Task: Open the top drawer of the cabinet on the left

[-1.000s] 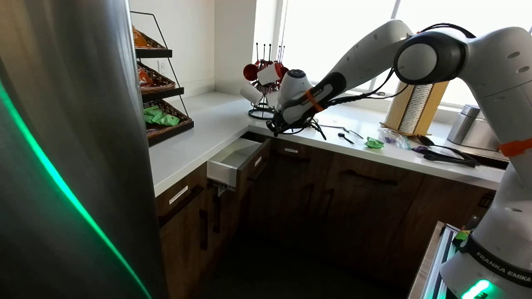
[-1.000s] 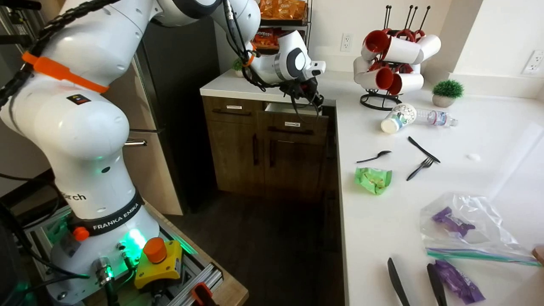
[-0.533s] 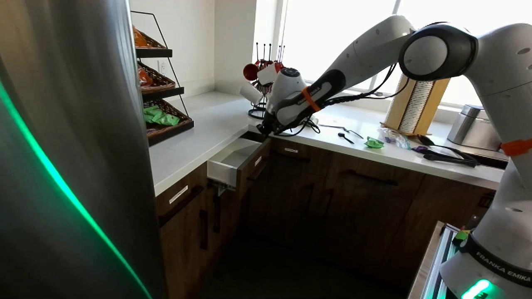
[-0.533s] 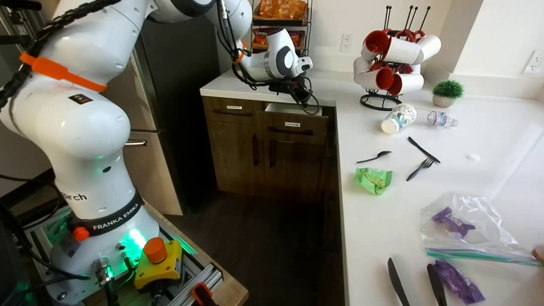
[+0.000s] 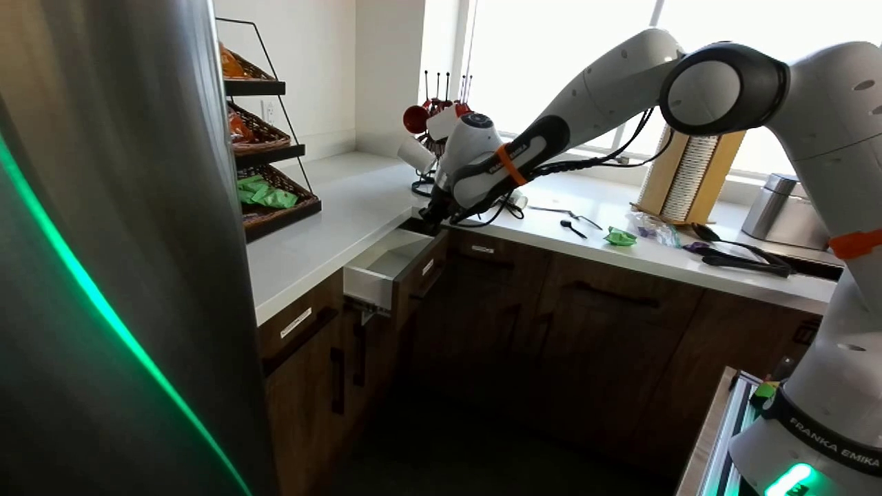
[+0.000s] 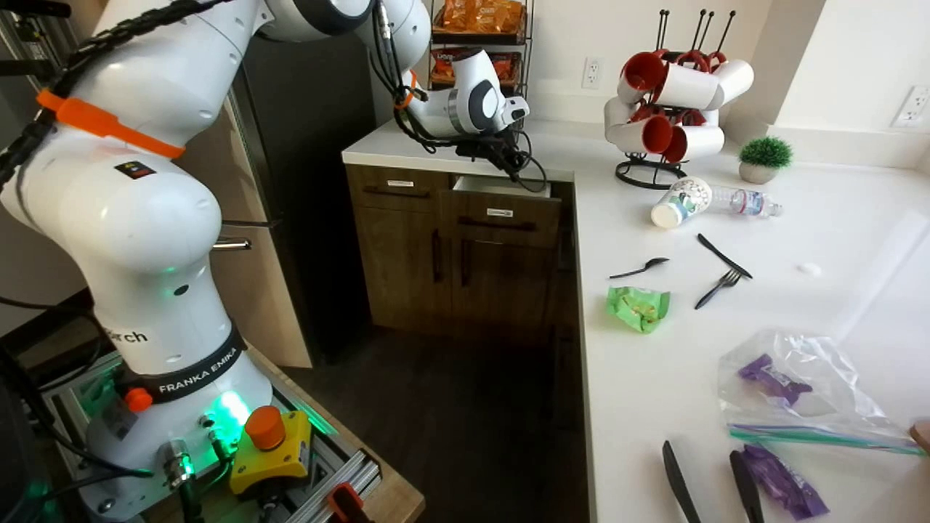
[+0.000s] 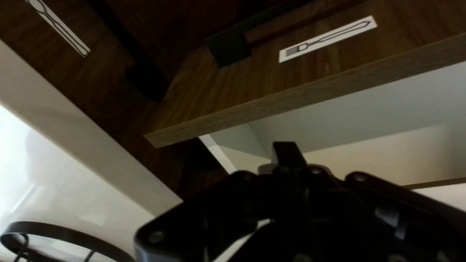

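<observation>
Across the upper right of the wrist view spreads the shallow, wide top drawer [image 7: 305,74] with a dark brown wood front, standing open so that its pale inside shows. At that frame's lower centre, the black two-fingered gripper [image 7: 287,154] is clenched, its fingertips together. They appear against the drawer's interior, below the wooden edge of the front in the frame; whether they touch the drawer cannot be told. The slim dark bar handle [image 7: 229,49] lies higher up, well apart from them, near a white label [image 7: 327,39] with a fork outline. In both exterior views, the gripper shows above the right part of the drawer, which sits in the dark brown wooden cabinet [image 6: 399,276] under the white countertop [image 6: 385,149]. A large steel refrigerator [image 5: 124,241] fills the left of the frame in an exterior view.
</observation>
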`<control>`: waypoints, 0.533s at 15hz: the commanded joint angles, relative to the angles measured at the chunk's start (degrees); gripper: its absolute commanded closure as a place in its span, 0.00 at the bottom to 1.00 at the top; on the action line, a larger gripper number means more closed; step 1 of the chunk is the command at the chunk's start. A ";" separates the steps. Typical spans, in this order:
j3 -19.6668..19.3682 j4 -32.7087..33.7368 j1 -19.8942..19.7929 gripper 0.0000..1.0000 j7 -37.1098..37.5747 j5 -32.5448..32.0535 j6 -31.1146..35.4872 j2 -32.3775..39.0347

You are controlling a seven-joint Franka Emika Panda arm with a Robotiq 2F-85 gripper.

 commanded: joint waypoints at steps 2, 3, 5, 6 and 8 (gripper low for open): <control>5.19 4.85 -1.57 1.00 -8.33 1.17 0.78 4.58; 6.04 5.56 -1.75 1.00 -9.67 1.28 0.69 5.29; 7.78 6.66 -2.35 1.00 -12.30 1.72 0.12 6.63; 8.49 7.05 -2.69 1.00 -13.62 1.84 -0.22 7.13; 9.31 7.64 -3.16 1.00 -14.93 2.40 -1.49 7.69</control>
